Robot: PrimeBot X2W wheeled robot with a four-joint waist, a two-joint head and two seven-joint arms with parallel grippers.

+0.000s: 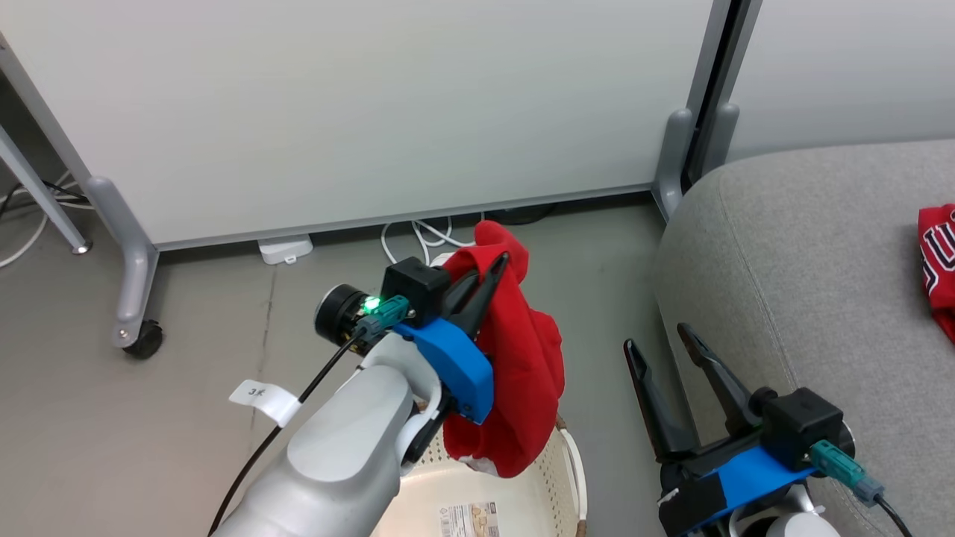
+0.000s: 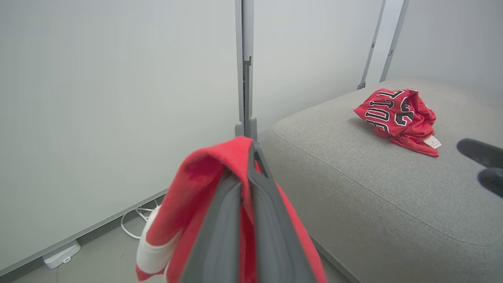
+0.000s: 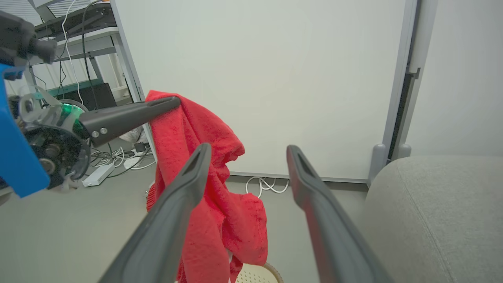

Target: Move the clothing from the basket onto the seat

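My left gripper (image 1: 498, 262) is shut on the red shorts (image 1: 522, 373), which hang from its tips above the cream perforated basket (image 1: 571, 477). In the left wrist view the shorts (image 2: 204, 184) drape over the closed fingers and show a white stripe. The red jersey (image 2: 397, 116) with black letters lies crumpled on the light-grey seat (image 2: 373, 177). It also peeks in at the right edge of the head view as the jersey (image 1: 940, 261). My right gripper (image 1: 656, 337) stands open and empty beside the seat's (image 1: 806, 246) front corner, right of the basket. In the right wrist view it is spread (image 3: 248, 149) with the shorts (image 3: 184, 125) behind it.
White partition panels (image 1: 373, 112) on grey castor feet (image 1: 138, 328) stand behind. White cables (image 1: 425, 235) and a power strip (image 1: 283, 250) lie on the grey floor at their base. A desk with wires (image 3: 78, 23) stands far left in the right wrist view.
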